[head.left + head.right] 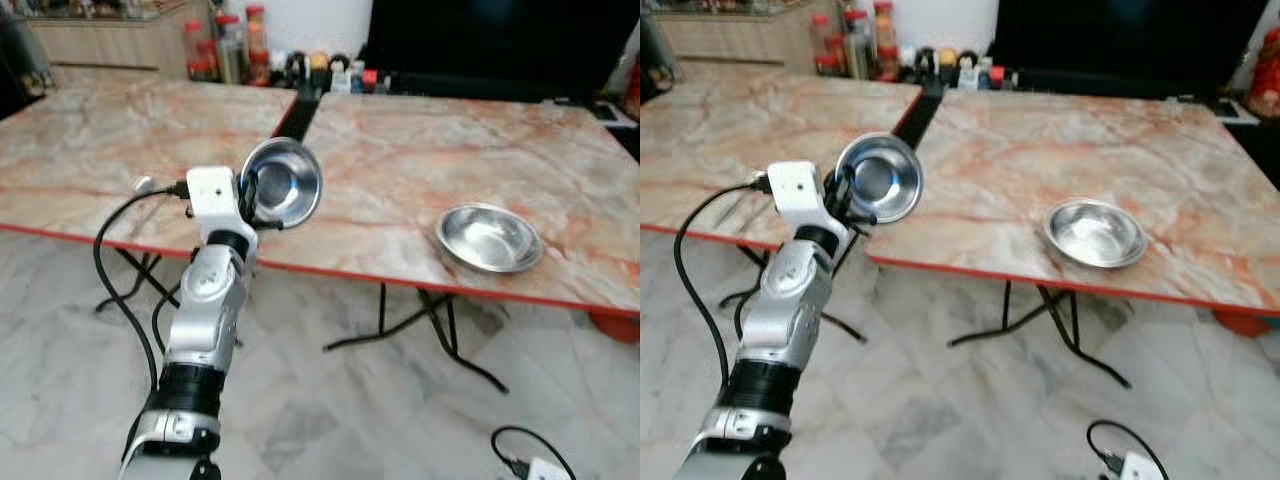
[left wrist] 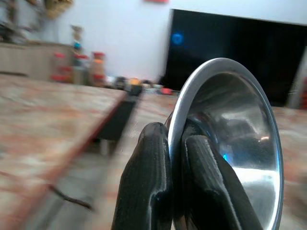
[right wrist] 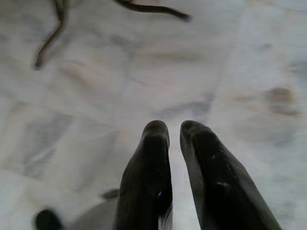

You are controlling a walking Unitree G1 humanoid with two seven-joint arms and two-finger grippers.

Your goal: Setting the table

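Marble-topped table (image 1: 420, 150) stretches ahead of me, and my left tool (image 2: 175, 143) is clamped on the rim of a steel bowl (image 1: 283, 180), one finger inside and one outside, carrying it tilted on edge above the near table edge. At about three o'clock from it a second bowl (image 1: 490, 237) already sits on the table, so I judge this one needs its own place. My right tool (image 3: 175, 134) hangs over the floor (image 3: 96, 72), fingers nearly together, empty.
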